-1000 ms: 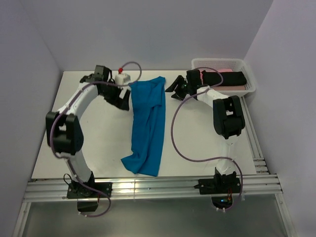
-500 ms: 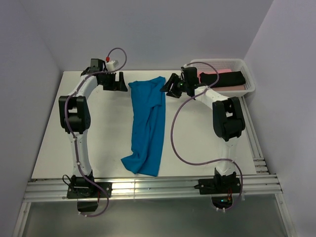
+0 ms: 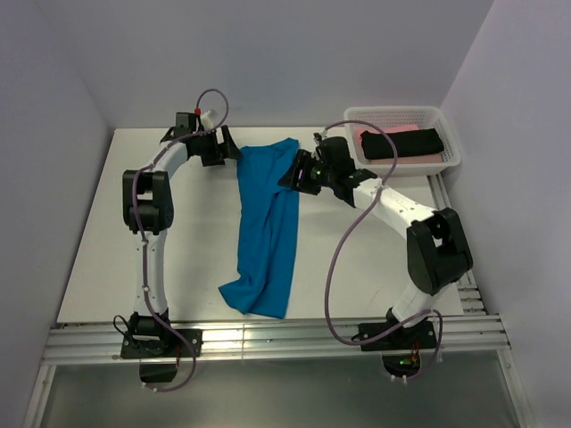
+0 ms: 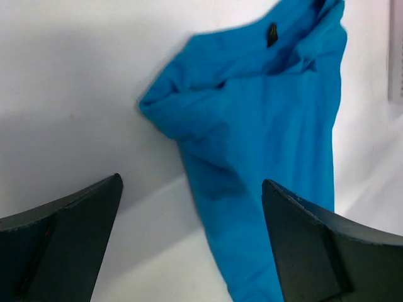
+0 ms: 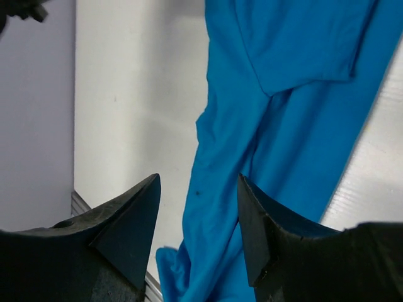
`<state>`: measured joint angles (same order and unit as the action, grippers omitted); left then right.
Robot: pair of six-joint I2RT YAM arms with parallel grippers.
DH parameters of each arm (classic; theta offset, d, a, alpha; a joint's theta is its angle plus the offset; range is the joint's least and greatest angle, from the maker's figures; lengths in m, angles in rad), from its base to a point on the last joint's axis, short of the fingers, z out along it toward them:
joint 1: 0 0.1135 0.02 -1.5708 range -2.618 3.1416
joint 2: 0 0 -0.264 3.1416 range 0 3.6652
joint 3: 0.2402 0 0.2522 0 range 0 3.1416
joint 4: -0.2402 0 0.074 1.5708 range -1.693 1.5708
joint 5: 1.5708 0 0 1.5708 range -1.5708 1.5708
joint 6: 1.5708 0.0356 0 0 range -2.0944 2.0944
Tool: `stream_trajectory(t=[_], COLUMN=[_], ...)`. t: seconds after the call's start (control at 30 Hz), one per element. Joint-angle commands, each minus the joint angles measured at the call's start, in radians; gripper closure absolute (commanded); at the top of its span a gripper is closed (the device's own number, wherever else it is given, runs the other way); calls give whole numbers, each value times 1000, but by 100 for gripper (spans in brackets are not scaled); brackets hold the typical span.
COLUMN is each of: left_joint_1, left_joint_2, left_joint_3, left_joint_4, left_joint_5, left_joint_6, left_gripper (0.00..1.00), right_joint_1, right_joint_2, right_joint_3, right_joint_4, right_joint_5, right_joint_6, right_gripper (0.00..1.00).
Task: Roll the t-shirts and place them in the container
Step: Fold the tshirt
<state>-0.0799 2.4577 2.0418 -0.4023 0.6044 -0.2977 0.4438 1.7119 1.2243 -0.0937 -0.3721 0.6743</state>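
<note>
Hovers with left gripper [image 3: 223, 148] wide open just left of the blue shirt [image 3: 265, 232], laid lengthwise on the table [image 3: 178, 259]. Hovers with right gripper [image 3: 297, 174] part open, empty, over its far right edge.

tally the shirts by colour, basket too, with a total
Blue t-shirt: 1
Black t-shirt: 1
Pink t-shirt: 1
White basket: 1
Total: 4
</note>
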Motion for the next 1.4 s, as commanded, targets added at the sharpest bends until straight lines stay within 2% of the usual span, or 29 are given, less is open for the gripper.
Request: stream_trajectory(t=[0.0, 0.17, 0.33, 0.4, 0.5, 0.53, 0.67, 0.73, 0.8, 0.87, 0.9, 1.2, 1.23, 1.37], left_joint_1=[-12, -11, -14, -14, -17, -17, -20, -24, -27, -29, -29, -26, -24, -14], left_joint_2=[1, 47, 96, 109, 124, 126, 159, 191, 224, 215, 210, 187, 179, 167], left_joint_3=[-3, 18, 52, 64, 73, 72, 87, 162, 199, 176, 150, 143, 140, 132], left_joint_4=[118, 189, 235, 241, 256, 287, 364, 355, 356, 393, 464, 566, 572, 583], left_joint_5=[-9, 26, 43, 46, 44, 40, 47, 67, 66, 63, 46, -64, -77, -130], left_joint_6=[-115, -211, -264, -274, -291, -294, -285, -271, -276, -282, -281, -186, -178, -141], left_gripper=[0, 3, 23, 24, 31, 40, 52, 63, 69, 78, 79, 91, 97, 100], right_joint_1=[12, 67, 127, 139, 157, 164, 205, 222, 245, 259, 271, 380, 406, 461], right_joint_2=[-103, -169, -228, -259, -297, -308, -348, -374, -408, -426, -439, -359, -345, -263], right_joint_3=[-55, -103, -186, -227, -284, -296, -333, -347, -374, -397, -401, -372, -358, -341], right_joint_4=[34, 2, 31, 40, 63, 68, 43, 29, 32, 34, 26, -90, -93, -42], right_joint_5=[71, 113, 130, 142, 148, 151, 188, 196, 208, 216, 219, 282, 288, 259], right_joint_6=[1, -1, 27, 41, 57, 60, 68, 73, 87, 94, 94, 50, 53, 79], right_gripper=[41, 41, 41, 41, 42, 42, 41, 42, 41, 42, 42, 43, 43, 45])
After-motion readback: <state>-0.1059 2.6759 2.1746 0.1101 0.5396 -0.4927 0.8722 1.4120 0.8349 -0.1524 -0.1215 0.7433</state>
